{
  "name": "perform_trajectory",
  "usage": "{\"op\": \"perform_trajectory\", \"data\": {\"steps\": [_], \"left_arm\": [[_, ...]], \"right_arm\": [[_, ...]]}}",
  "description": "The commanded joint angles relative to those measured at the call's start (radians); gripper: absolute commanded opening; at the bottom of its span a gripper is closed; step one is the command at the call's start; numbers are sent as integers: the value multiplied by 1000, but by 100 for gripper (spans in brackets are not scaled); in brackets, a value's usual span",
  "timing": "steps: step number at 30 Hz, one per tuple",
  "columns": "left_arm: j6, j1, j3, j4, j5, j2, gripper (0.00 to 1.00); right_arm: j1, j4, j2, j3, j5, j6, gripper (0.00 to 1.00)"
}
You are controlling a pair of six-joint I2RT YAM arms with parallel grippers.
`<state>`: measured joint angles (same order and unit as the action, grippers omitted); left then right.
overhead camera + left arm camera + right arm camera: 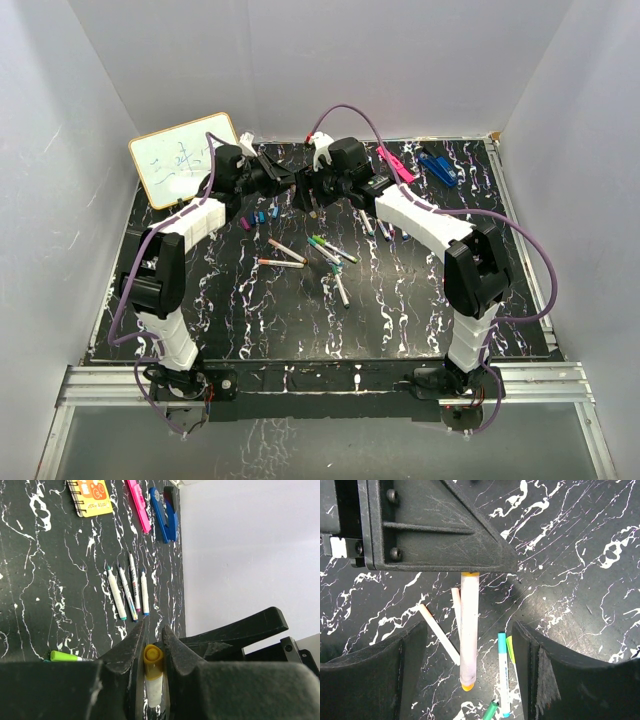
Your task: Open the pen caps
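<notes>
Above the far middle of the bench we have the two arms meeting nose to nose. Our left end effector is clamped tight on a pale-barrelled pen, gripping it at or just beside its yellow cap, which peeps out between the fingers. The pen is held off the surface. Its other tip, the orange end, lies between the fingers of our right end effector, which is spread wide and touches nothing, with a clear gap on each side. Below lie loose pens and a few loose caps.

We judge the risks to be these:

- **Cap stays on.** We cannot tell whether the left pads sit on the cap or on the barrel. If they sit on the barrel, a pull from the right may not draw the barrel out of the yellow cap.
- **Grip on the cap.** If the right closes too far up the barrel, it grips cap, not barrel, and nothing opens.
- **Crooked pull.** A pull off the pen's axis could bend it or twist it out of the left grip.
- **Lost cap.** A freed cap let go carelessly would drop among the litter below and be hard to tell apart
</notes>
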<state>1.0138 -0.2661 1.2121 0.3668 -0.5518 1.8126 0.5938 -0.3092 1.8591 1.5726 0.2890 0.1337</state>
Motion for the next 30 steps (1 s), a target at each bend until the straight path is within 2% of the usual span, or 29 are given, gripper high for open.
{"op": "perform_trajectory", "data": {"steps": [1, 7, 9, 19, 26, 30], "left_arm": [[-7, -16, 54, 21, -45, 5, 0], [-20, -41, 71, 12, -53, 7, 0], [-25, -50, 73, 8, -51, 7, 0], [-67, -68, 86, -40, -28, 6, 0], [-132, -63, 173, -173, 113, 13, 0], [-115, -40, 260, -195, 143, 67, 0]], "right_arm": [[2, 38, -13, 35, 17, 2, 66], [3, 38, 10, 60, 20, 7, 62], [2, 38, 15, 67, 21, 8, 54], [3, 45, 20, 70, 19, 22, 0], [2, -4, -12, 10, -15, 1, 0], [3, -4, -95, -111, -33, 0, 0]]}}
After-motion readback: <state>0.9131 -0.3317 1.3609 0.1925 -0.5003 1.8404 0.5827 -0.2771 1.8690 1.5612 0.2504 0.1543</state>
